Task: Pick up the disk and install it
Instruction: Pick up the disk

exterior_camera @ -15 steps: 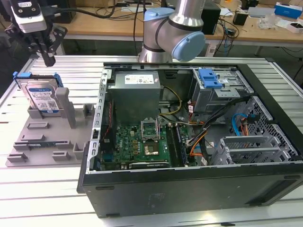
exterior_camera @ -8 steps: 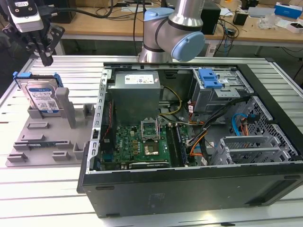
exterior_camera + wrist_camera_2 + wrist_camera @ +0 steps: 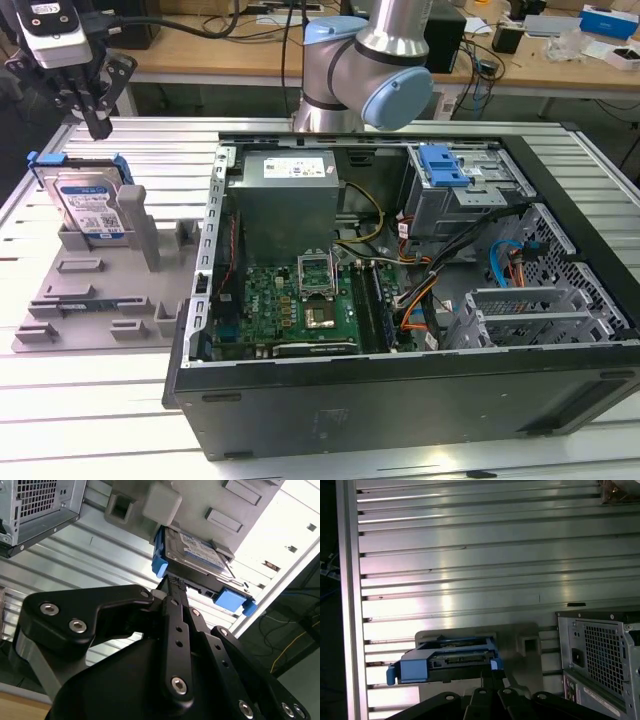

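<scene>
A: Largest thing first?
B: Slotted aluminium table [image 3: 100, 440], under everything. On it, toward the exterior view's right, an open computer case [image 3: 400, 400], lying on its side, open face up.
A: Next to the case?
B: Flat grey plastic holder [image 3: 90, 300], just beside it on the exterior view's left. Behind the case, the silver and light-blue robot arm [image 3: 380, 70].
A: Inside the case?
B: Grey power supply [image 3: 290, 200] at the far wall, green motherboard [image 3: 290, 305] just in front of it, metal drive cage [image 3: 470, 200] further toward the exterior view's right.
A: And the disk [image 3: 88, 205]?
B: Outside the case, standing on edge in a slot of the holder, framed in blue, label turned to the exterior camera.
A: The gripper [image 3: 98, 128]?
B: Black, directly above the disk's top edge, pointing down at it, with a little gap between them in the exterior view. In the second wrist view, fingers [image 3: 172, 610] pressed together, holding nothing.
A: Smallest?
B: Blue latch [image 3: 443, 165] on top of the drive cage, well apart from the disk.
</scene>
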